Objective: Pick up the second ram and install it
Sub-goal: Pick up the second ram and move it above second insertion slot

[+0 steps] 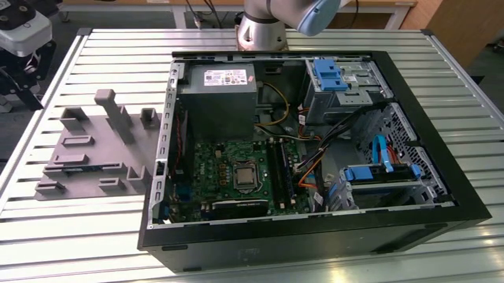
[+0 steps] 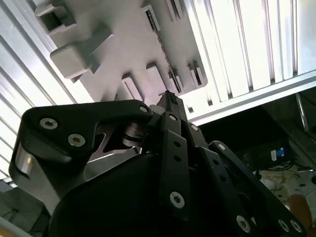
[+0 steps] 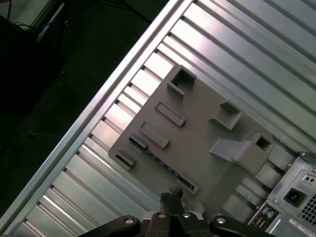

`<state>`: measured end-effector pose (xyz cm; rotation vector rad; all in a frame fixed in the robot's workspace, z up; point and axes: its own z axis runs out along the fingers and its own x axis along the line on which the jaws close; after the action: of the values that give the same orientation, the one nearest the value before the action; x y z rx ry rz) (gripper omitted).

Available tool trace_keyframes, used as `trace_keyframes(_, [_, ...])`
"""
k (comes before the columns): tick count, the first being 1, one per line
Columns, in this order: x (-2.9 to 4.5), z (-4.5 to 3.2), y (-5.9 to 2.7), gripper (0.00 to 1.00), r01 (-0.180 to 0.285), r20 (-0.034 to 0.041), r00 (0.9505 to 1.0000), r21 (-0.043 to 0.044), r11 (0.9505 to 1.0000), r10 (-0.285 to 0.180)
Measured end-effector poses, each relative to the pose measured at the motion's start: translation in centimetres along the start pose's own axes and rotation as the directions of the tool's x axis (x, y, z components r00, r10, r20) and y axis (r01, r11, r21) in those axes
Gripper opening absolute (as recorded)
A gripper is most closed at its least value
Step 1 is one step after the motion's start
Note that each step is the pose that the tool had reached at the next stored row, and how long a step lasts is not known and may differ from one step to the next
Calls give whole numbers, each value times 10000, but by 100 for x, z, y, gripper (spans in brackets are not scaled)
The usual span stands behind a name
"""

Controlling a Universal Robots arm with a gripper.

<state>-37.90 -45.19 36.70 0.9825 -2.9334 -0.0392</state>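
The second ram point(image 1: 81, 169) is a thin dark-green strip standing on edge in a slot of the grey fixture point(image 1: 94, 147), at the exterior view's left. In the first wrist view the ram point(image 3: 160, 162) runs as a dark line between two low blocks of the fixture point(image 3: 197, 138). My gripper point(image 3: 171, 198) hangs well above the fixture's near edge, clear of the strip, its fingers closed together with nothing between them. In the second wrist view the gripper point(image 2: 170, 98) points down at the fixture point(image 2: 123, 44).
An open black computer case point(image 1: 315, 236) fills the table's middle and right, holding a green motherboard point(image 1: 212, 171), memory slots point(image 1: 280, 171), power supply point(image 1: 216, 100) and blue drive caddies point(image 1: 378, 174). The arm's base point(image 1: 260, 29) stands behind it. The slatted table's edge point(image 3: 98, 103) drops to dark floor.
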Motion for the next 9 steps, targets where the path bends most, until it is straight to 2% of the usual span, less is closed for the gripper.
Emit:
trace_keyframes(3, [0, 2, 0, 11, 430, -17, 9991, 16, 9991, -430])
trace_keyframes(6, [0, 4, 0, 11, 876, -36, 9962, 31, 9962, -876])
trace_keyframes(9, [1, 4, -1, 11, 1138, -49, 9935, 40, 9935, -1138])
